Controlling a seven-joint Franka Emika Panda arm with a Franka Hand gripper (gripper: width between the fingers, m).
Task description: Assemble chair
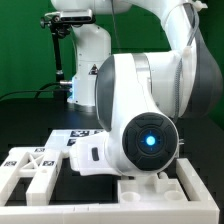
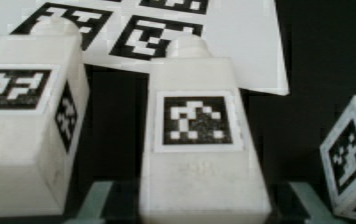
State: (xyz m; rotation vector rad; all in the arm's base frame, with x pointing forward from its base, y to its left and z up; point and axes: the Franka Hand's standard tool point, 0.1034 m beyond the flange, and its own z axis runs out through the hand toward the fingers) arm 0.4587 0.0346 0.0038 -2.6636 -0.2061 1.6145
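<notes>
- The gripper (image 2: 201,197) is straddling the lower end of the tagged block (image 2: 196,115), with one finger (image 2: 104,200) showing at each flank. The fingers are sitting wide and close to the sides, but I cannot tell whether they are pressing the block or only bracketing it.
- Judging from that, the step in hand is taking up this block, a leg-like part of the chair, for fitting.
- To do it well, the fingers should be closing squarely on the two flat flanks and staying centred across the width, so the block is not twisting as it comes up.
- A second block (image 2: 24,95) and a third block (image 2: 349,140) are sitting just beside the tagged block, one on each side, with narrow dark gaps between. Each finger is working in little room there, so any sideways drift is risking a nudge to a neighbour.
- A straight lift is looking wisest until the block is clear of both neighbours.
- The tagged block seems to be lying on the dark desk (image 2: 326,60), with its tapered end pointing toward the marker board (image 2: 157,30) and appearing to reach that board's edge.
- In the exterior view the arm (image 1: 140,100) is hiding both the gripper and that block.
- There, a cross-braced frame (image 1: 30,168) is lying by the desk's near edge toward the exterior view's left. A slotted panel (image 1: 150,188) is lying by the same edge toward the exterior view's right.
</notes>
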